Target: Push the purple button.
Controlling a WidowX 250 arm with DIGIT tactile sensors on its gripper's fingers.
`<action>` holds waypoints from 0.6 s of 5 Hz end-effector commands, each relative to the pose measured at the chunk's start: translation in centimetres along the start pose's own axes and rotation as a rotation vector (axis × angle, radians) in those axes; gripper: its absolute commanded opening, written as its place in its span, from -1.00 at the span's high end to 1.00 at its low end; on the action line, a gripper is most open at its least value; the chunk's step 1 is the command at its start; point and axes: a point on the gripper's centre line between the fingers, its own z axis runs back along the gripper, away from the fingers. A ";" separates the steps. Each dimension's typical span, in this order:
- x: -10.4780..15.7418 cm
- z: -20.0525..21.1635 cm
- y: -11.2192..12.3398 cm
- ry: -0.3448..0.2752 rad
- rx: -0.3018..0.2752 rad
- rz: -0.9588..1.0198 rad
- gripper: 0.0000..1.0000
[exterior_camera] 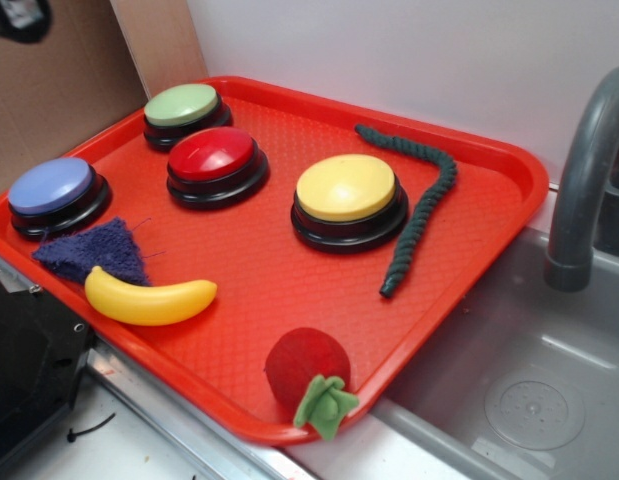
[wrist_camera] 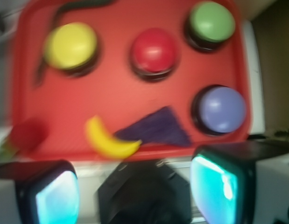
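Note:
The purple button (exterior_camera: 51,187) has a periwinkle dome on a black base and sits at the near left corner of the red tray (exterior_camera: 289,270). In the wrist view it (wrist_camera: 222,109) lies at the right, above my right fingertip. My gripper (wrist_camera: 135,193) is open and empty, high above the tray's near edge; its two teal pads (wrist_camera: 58,198) stand wide apart. The gripper barely shows in the exterior view. The wrist view is blurred.
On the tray are a green button (exterior_camera: 181,105), a red button (exterior_camera: 212,155), a yellow button (exterior_camera: 346,188), a dark blue knitted scrap (exterior_camera: 94,252), a toy banana (exterior_camera: 149,298), a green rope (exterior_camera: 419,205) and a red toy fruit (exterior_camera: 307,368). A sink (exterior_camera: 519,390) and faucet (exterior_camera: 579,180) stand at the right.

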 end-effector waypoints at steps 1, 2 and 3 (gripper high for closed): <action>3.3 -3.2 4.9 -0.077 0.104 0.224 -1.00; 3.3 -6.0 6.5 -0.031 0.126 0.211 -1.00; 1.4 -8.4 9.9 -0.049 0.028 0.215 -1.00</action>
